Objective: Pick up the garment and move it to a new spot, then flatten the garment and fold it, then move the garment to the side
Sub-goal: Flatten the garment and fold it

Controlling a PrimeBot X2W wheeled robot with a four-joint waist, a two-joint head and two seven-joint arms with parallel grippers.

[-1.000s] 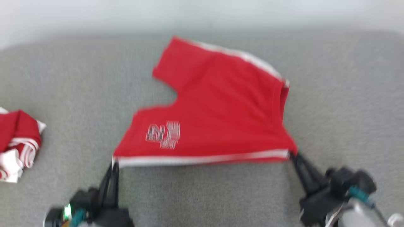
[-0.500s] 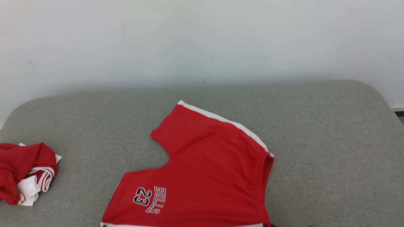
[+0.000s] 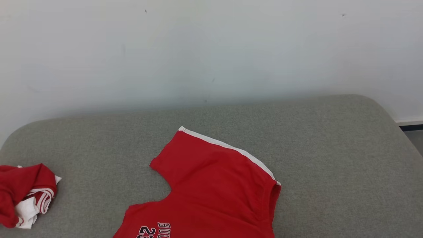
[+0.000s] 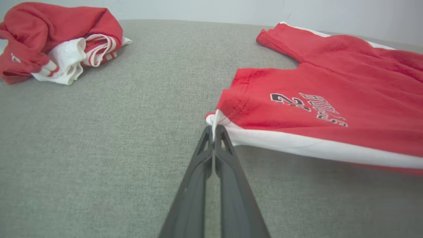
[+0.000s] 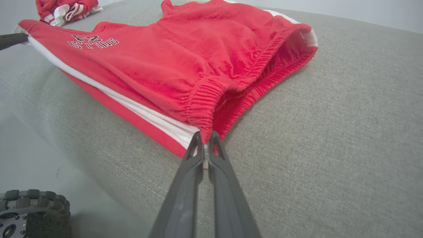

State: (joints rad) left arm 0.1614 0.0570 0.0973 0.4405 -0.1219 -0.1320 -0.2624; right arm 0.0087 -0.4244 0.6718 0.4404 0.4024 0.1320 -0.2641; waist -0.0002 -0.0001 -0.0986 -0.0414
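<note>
— Dragging the red shorts [image 3: 214, 195] nearer?
— Seemingly; the head camera tipped up too. They lie spread on the grey cushion [image 3: 330, 158], near side at its edge. Left gripper [image 4: 214, 130] jaws clenched on the hem corner, right gripper [image 5: 205, 140] on the waistband: flattening underway.

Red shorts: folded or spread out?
Spread, not folded: on the red shorts, both legs and the waistband lie open on the grey cushion; left jaws pinch a hem corner, right jaws the waistband corner.
</note>
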